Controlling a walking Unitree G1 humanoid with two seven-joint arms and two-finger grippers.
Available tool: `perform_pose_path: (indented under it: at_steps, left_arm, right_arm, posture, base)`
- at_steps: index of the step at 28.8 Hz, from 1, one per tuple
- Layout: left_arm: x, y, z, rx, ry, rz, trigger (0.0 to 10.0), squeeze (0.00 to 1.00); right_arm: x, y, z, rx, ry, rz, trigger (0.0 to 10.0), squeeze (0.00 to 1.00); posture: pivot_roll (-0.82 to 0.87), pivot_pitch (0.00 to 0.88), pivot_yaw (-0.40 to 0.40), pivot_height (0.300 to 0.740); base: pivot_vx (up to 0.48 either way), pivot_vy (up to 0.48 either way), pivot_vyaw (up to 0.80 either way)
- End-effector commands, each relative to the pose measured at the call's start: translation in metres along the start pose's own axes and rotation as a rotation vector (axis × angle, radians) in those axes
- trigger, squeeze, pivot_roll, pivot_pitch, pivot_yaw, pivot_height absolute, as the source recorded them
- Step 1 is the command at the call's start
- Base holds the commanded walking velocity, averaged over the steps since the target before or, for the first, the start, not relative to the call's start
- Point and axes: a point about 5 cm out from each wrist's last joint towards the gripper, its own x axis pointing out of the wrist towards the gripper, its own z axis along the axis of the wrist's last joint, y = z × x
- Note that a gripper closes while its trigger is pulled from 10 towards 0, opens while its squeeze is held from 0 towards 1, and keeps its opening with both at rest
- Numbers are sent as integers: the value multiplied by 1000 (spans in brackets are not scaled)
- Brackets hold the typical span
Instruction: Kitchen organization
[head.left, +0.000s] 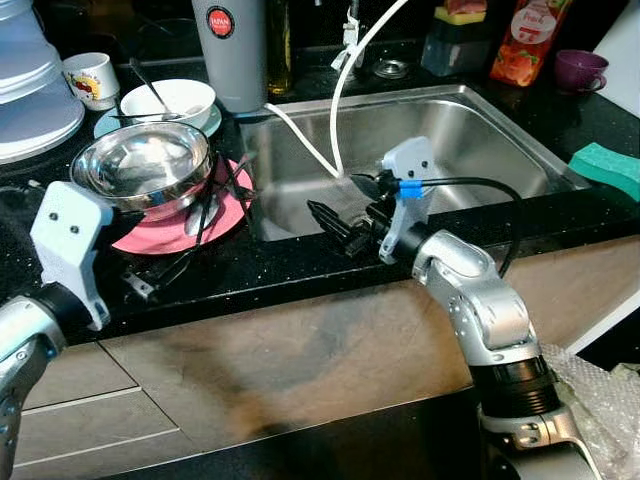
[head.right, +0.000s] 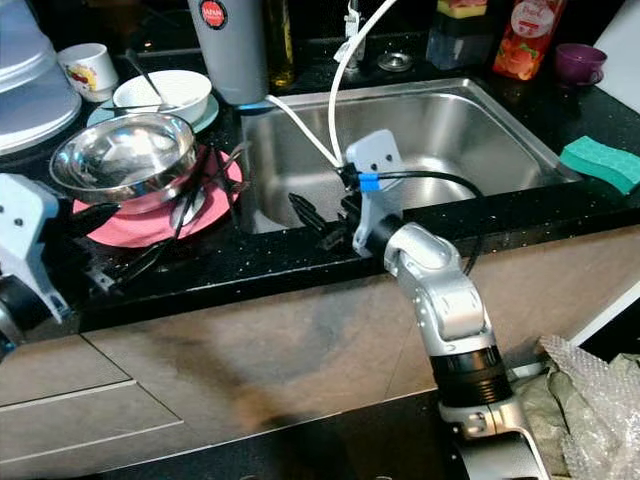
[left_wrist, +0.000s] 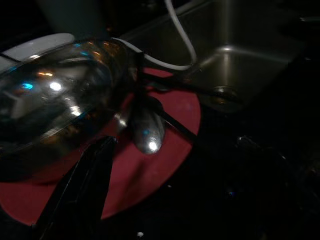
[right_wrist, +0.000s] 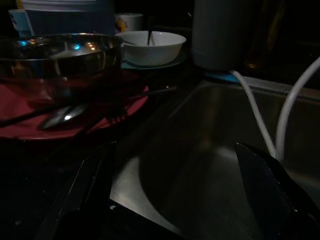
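Where the black desk (head.left: 300, 265) runs along the front of the sink, the left gripper (head.left: 135, 215) sits low at the near side of the steel bowl (head.left: 140, 170), its fingers apart, one dark finger lying against the red plate (head.left: 160, 235) in the left wrist view. The bowl rests on that plate with a spoon (left_wrist: 145, 130) and dark utensils under and beside it. Thin polished steel should be light, stiff and slippery, so a pinch over the rim looks safer than pressing the curved wall; the loose cutlery may slide or rattle if the bowl is lifted. Behind stand a white bowl (head.left: 168, 100) on a saucer, a mug (head.left: 90, 78) and a grey tumbler (head.left: 232, 50), leaving little room backward. To the right, the right gripper (head.left: 335, 225) hangs over the near left corner of the sink (head.left: 480, 130) with its fingers spread and empty. A white hose loops down into the basin there and could snag. The basin offers the open room; a green sponge (head.left: 608, 168) lies at the far right edge.
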Motion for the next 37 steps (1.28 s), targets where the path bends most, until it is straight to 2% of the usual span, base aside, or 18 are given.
perform_pose_path:
  at_steps: [1, 2, 3, 4, 5, 11, 14, 19, 20, 21, 22, 26, 31, 37]
  left_arm:
    - [-6, 3, -5, -5, -18, -26, 10000, 0]
    - [-9, 5, -9, -11, -12, -38, 10000, 0]
    - [-9, 5, -9, -11, -12, -38, 10000, 0]
    - [-14, 7, -14, -27, 14, -72, 10000, 0]
    - [-18, 9, -19, -38, 38, -92, 10000, 0]
    - [-27, 13, -25, -20, 59, -122, 10000, 0]
    - [-26, 13, -26, -10, 60, -134, 10000, 0]
    - [-25, 11, -31, 4, 65, -140, 10000, 0]
    - [-26, 10, -32, 3, 64, -146, 10000, 0]
    - [-26, 10, -32, 3, 64, -146, 10000, 0]
    - [-26, 9, -32, 4, 60, -143, 10000, 0]
    - [-26, 9, -32, 7, 58, -133, 10000, 0]
    - [-25, 12, -37, -8, 67, -79, 10000, 0]
    - [-26, 11, -39, -9, 78, -80, 10000, 0]
  right_arm:
    - [6, 6, 0, 1, -2, 25, 10000, 0]
    - [7, 7, 0, 5, -4, 29, 10000, 129]
    - [7, 7, 0, 5, -4, 29, 10000, 129]
    - [10, 9, 0, 13, -2, 29, 10000, 867]
    - [13, 10, -2, 26, 2, 30, 10000, 1000]
    - [19, 15, -5, 66, 13, 51, 10000, 1000]
    - [25, 21, -7, 125, 23, 104, 10000, 1000]
    - [32, 33, -7, 107, 47, 179, 10000, 1000]
    - [35, 38, -4, 119, 37, 203, 10000, 686]
    - [35, 38, -4, 119, 37, 203, 10000, 686]
    - [37, 42, 1, 149, 20, 228, 10000, 0]
    - [38, 46, 6, 177, 3, 256, 10000, 0]
    - [44, 52, 1, 125, 30, 272, 10000, 0]
    - [53, 60, 0, 114, 35, 280, 10000, 0]
  posture:
    - [7, 91, -11, 740]
    - [7, 91, -10, 740]
    - [7, 91, -10, 740]
    - [6, 94, -9, 740]
    - [6, 94, -9, 740]
    - [14, 102, -9, 740]
    - [17, 106, -7, 740]
    - [21, 110, -7, 740]
    - [24, 109, -9, 740]
    - [24, 109, -9, 740]
    - [26, 109, -12, 740]
    - [28, 110, -13, 740]
    - [31, 118, -10, 740]
    - [35, 124, -9, 740]
  base:
    - [0, 0, 0]
    - [0, 0, 0]
    - [0, 0, 0]
    - [0, 0, 0]
    - [0, 0, 0]
    - [0, 0, 0]
    - [0, 0, 0]
    - [0, 0, 0]
    - [0, 0, 0]
    - [0, 0, 0]
    - [0, 0, 0]
    - [0, 0, 0]
    - [0, 0, 0]
    - [0, 0, 0]
